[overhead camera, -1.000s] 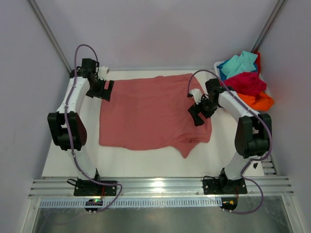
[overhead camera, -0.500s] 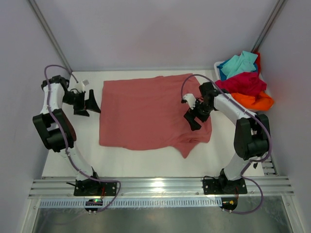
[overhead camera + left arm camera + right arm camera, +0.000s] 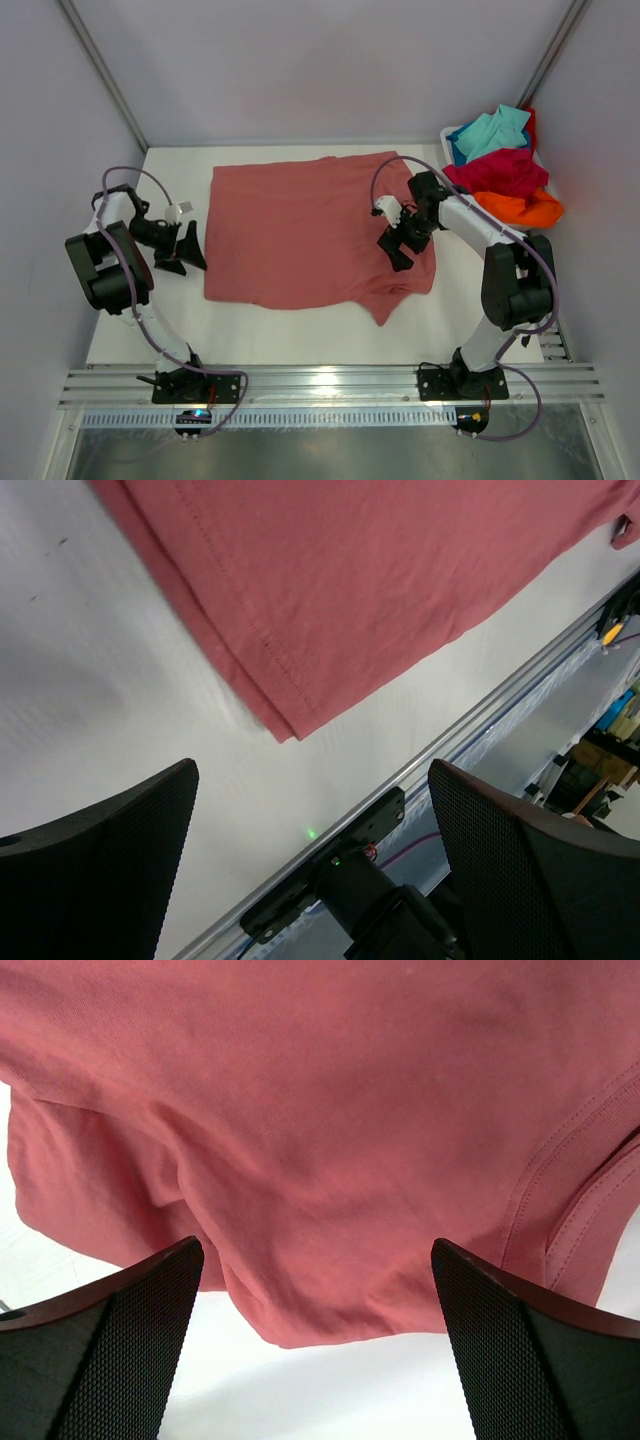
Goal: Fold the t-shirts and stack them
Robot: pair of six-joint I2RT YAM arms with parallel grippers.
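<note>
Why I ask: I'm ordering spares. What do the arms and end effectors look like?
Left arm and right arm match: white links between bulky black joint housings, a greyish-purple cable looping along each. A small white block sits at each wrist. Left end effector and right end effector are black, each with two broad fingers textured in a fine dotted mesh.

Crops the salmon-pink t-shirt (image 3: 400,570) at the top edge in both wrist views. Buries the white tub (image 3: 450,133) almost wholly under piled t-shirts (image 3: 503,170), upper right of the top view.
</note>
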